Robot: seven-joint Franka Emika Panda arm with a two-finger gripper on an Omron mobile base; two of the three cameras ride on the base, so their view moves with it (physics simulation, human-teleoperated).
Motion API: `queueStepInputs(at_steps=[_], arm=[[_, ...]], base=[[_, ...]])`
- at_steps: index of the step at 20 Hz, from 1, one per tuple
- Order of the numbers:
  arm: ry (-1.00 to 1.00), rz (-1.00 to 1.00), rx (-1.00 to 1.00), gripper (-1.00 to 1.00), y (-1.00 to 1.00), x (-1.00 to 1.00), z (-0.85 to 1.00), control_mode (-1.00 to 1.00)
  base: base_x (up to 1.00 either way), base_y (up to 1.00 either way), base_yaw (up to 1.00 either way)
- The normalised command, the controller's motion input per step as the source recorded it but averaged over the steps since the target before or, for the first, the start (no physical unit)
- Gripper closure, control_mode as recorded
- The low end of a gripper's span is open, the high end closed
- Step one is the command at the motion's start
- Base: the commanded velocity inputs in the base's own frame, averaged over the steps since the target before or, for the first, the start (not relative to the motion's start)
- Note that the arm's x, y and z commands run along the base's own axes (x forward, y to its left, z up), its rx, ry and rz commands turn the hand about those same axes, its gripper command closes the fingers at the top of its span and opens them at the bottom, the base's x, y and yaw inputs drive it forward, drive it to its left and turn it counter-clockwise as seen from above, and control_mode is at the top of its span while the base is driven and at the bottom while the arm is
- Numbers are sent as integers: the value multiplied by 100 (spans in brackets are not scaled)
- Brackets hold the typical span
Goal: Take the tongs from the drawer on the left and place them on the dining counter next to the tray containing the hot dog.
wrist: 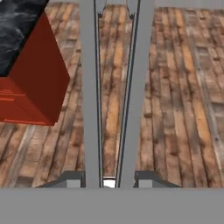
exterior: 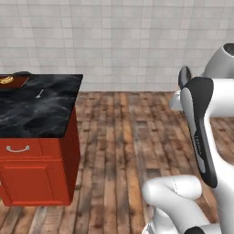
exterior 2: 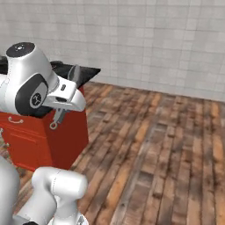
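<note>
Fingers (wrist: 109, 180) clamp unlabelled tongs (wrist: 89, 96).

Pretty even, bright light everywhere, no glare and no hard shadows. All three frames look soft and low-res, floor planks (wrist: 175, 109) smear a bit toward the bottom of the hand view.

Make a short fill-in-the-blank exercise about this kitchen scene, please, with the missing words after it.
1. The fingers are shut on the ____.
2. The tongs hang above the ____ floor.
3. The black marble counter stands on a ____ base.
4. A small fork lies on the ____.

Missing words: tongs; wooden; red; counter
</note>
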Motion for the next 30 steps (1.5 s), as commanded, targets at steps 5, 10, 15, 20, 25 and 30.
queueStepInputs(at_steps=[5,10,15,20,25,30], arm=[[0,0,0,100,0,0,0,100],[0,0,0,100,0,0,0,100],[0,0,0,100,0,0,0,100],[0,0,0,100,0,0,0,100],[0,0,0,100,0,0,0,100],[0,0,0,100,0,0,0,100]], base=[[60,-100,42],[9,-100,50],[0,-100,59],[3,-100,46],[66,-100,39],[85,-94,56]])
